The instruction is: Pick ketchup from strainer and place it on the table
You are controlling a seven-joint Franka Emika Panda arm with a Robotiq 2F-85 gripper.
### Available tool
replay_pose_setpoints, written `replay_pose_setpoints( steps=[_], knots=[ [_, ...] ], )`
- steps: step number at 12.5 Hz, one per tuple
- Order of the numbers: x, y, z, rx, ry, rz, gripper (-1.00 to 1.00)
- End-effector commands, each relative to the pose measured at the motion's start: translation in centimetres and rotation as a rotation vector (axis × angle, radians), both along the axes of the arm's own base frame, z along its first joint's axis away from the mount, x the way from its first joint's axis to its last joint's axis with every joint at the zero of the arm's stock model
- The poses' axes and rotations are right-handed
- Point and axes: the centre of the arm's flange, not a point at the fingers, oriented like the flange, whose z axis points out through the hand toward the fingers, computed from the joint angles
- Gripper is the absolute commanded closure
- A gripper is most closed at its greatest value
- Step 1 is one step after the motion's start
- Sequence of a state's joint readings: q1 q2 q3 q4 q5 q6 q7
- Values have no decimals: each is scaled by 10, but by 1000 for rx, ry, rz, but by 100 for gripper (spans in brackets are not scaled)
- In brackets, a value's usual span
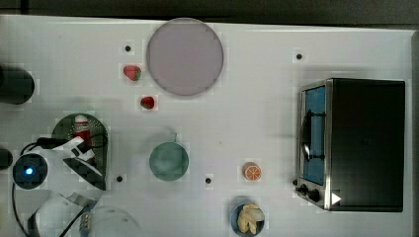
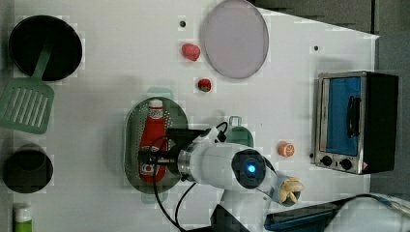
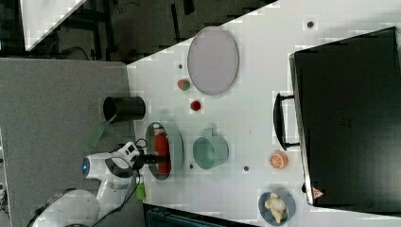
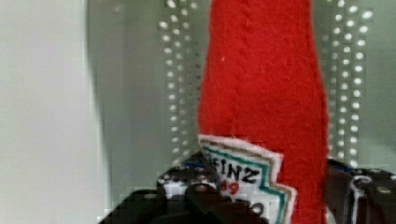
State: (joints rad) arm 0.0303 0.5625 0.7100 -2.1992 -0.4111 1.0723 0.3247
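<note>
Wrist view: the ketchup (image 4: 261,107) lies closest to the lens, its red body running lengthwise away from the gripper (image 4: 268,196). One dark finger (image 4: 187,196) stands on one side of the label and the other finger on the opposite side, so the jaws straddle the bottle across its short axis. They already press on it.

Left view: the ketchup (image 2: 153,142) lies flat inside the strainer (image 2: 129,140), white cap toward the left view's top, long axis matching the strainer's. The gripper (image 2: 154,158) is over the labelled lower half.

Top view: the strainer (image 1: 62,127) sits well apart from the teal cup (image 1: 169,161), with bare table (image 1: 237,123) beyond.

Right view: the ketchup (image 3: 162,149) remains inside the strainer (image 3: 178,142), with the gripper (image 3: 152,159) on it. Judgement: lifting it out is the step in hand.
</note>
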Motion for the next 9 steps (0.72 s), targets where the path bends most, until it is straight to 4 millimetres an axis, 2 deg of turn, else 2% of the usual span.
replay_pose_setpoints(
  steps=[1, 4, 6, 9],
  knots=[
    [10, 16, 77, 60, -79, -87, -21],
    [22, 11, 141, 76, -84, -192, -21],
    [32, 1, 174, 45, -59, -211, -21],
    [59, -32, 216, 13, 6, -149, -21]
  ],
)
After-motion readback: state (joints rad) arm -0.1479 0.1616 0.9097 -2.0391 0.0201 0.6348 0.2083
